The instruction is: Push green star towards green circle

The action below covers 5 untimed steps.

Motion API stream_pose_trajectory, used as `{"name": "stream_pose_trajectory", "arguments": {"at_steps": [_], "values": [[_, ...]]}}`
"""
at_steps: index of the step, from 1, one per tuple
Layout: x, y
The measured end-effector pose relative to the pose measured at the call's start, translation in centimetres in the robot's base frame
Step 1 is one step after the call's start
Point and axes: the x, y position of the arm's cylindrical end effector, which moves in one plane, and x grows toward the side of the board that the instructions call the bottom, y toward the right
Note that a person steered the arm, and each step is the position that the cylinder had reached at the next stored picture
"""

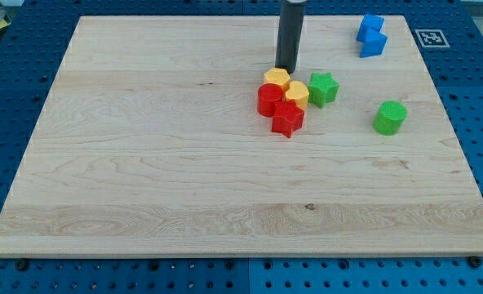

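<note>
The green star (323, 87) lies right of centre on the wooden board (144, 163). The green circle (389, 118) lies apart from it, to the view's right and a little lower. My tip (285, 69) is at the end of the dark rod, just above the yellow blocks and to the upper left of the green star, not touching the star.
Two yellow blocks (277, 79) (297, 93), a red circle (268, 100) and a red star (287, 118) cluster just left of the green star. A blue block (371, 35) sits near the board's top right corner.
</note>
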Motion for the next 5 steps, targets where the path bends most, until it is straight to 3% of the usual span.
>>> {"name": "stream_pose_trajectory", "arguments": {"at_steps": [2, 3, 4, 5], "values": [[5.2, 8.4], [5.5, 9.0], [3.0, 4.7], [3.2, 3.2]]}}
